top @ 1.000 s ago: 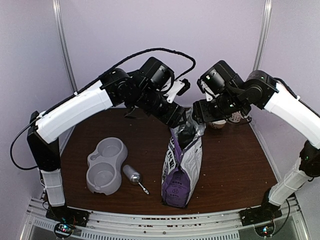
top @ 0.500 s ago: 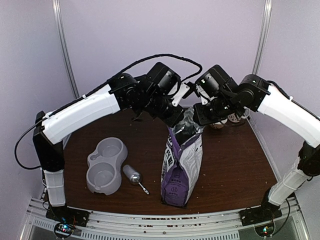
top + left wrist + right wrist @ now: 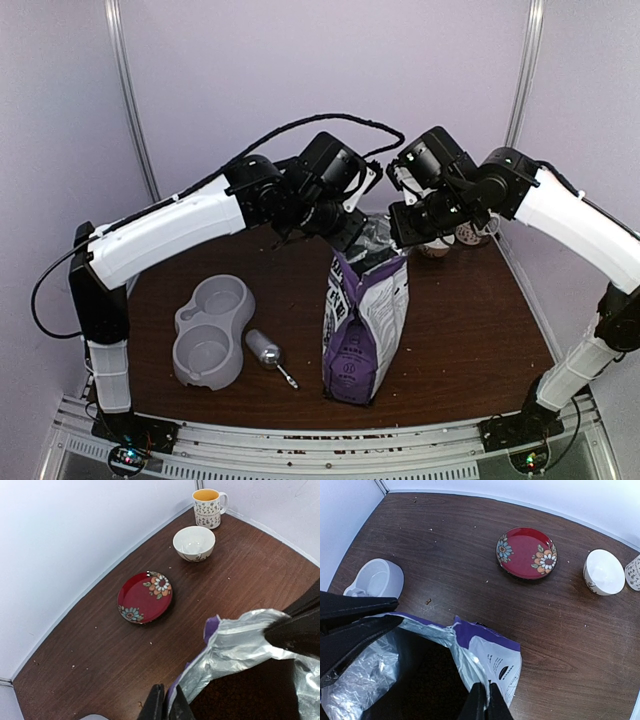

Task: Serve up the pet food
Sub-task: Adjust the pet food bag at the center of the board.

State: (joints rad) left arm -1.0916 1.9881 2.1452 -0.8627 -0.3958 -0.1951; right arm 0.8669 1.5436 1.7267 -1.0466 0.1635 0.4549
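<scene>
A purple and silver bag [image 3: 365,320] stands upright mid-table with its top open. My left gripper [image 3: 352,238] is shut on the left rim of the mouth; in the left wrist view its jaws [image 3: 167,706] pinch the foil edge of the bag [image 3: 240,645]. My right gripper [image 3: 402,235] is shut on the opposite rim, and the right wrist view shows it [image 3: 485,702] clamping the bag [image 3: 492,655] wall. The mouth is held spread between them. The pet food is hidden: the bag's inside is dark.
A grey double pet bowl [image 3: 210,330] and a metal scoop [image 3: 268,352] lie left of the bag. Behind it are a red floral plate [image 3: 145,596], a white bowl [image 3: 194,542] and a patterned mug [image 3: 209,507]. Walls close in the back and sides.
Both grippers went from open to shut on the bag's rim. The arms sank slightly and the bag's top is now drawn up and spread.
</scene>
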